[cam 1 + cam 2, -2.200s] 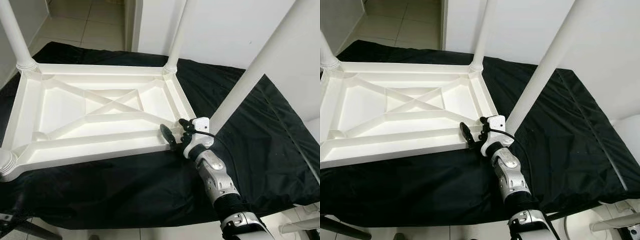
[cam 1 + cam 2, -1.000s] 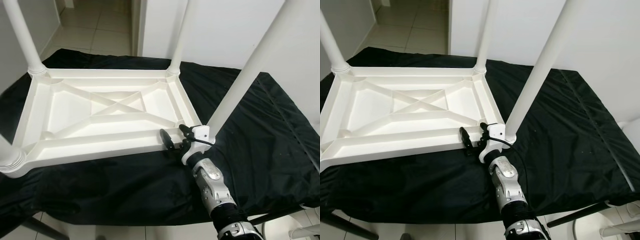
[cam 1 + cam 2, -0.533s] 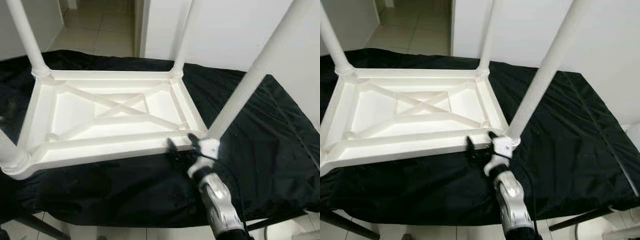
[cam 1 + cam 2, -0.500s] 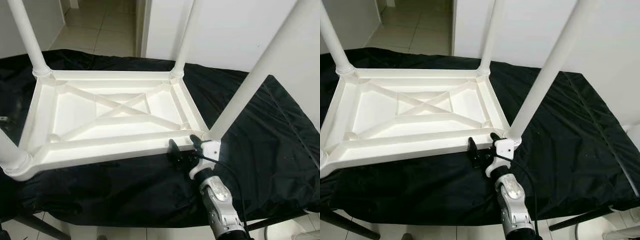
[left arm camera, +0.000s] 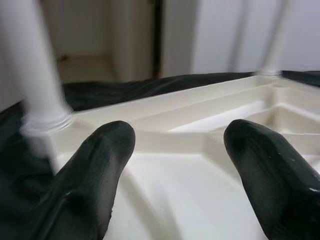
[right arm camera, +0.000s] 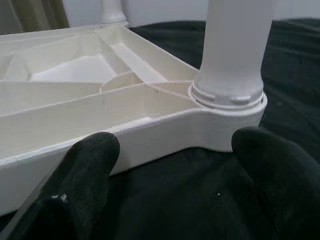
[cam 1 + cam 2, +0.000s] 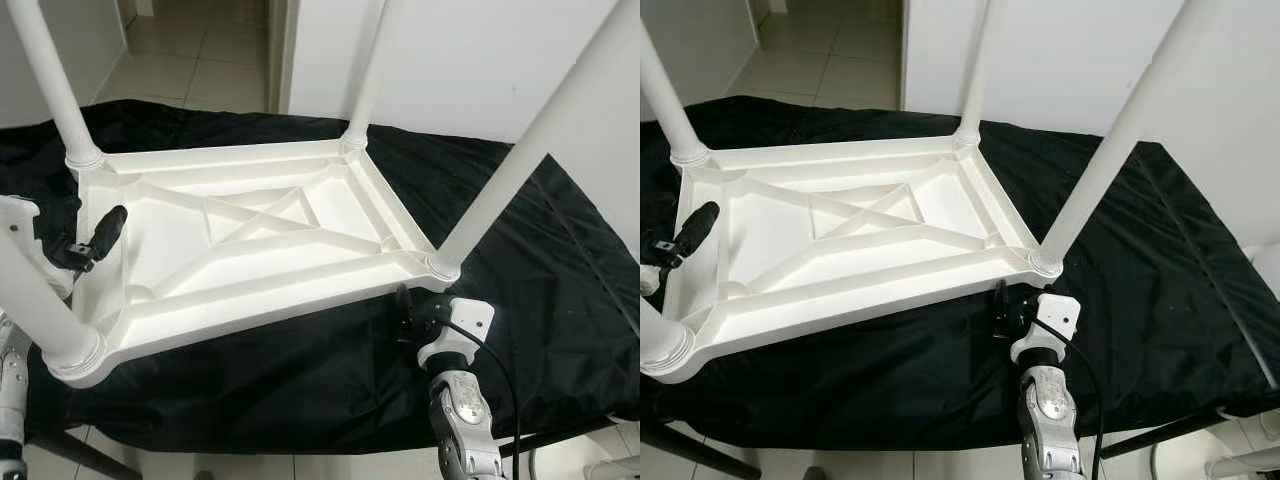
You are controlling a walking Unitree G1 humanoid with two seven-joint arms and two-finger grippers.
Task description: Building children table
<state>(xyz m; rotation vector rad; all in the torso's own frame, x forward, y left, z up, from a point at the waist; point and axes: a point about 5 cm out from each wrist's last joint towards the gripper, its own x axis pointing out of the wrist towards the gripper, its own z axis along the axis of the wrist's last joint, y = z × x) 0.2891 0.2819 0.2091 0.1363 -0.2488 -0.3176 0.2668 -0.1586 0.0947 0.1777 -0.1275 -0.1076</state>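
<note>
The white plastic children's table [image 7: 262,302] lies upside down on a black cloth [image 7: 520,290], with its legs standing up. My left gripper [image 7: 92,240] is at the table's left short rim between the two left legs; its fingers [image 5: 100,165] are open over the ribbed underside. My right gripper [image 7: 405,316] sits low on the cloth just in front of the near right corner. It is open, and the foot of the near right leg [image 6: 231,75] lies ahead of it. Neither gripper holds anything.
The cloth-covered surface ends at its front edge [image 7: 300,445], with tiled floor below. A white wall [image 7: 470,50] stands behind, and a doorway [image 7: 200,40] opens at the back left. The near left leg [image 7: 35,295] rises close to my left arm.
The table has swung round on the cloth, its near right corner now further right. My left gripper has come up to the left rim. My right gripper has moved to the right.
</note>
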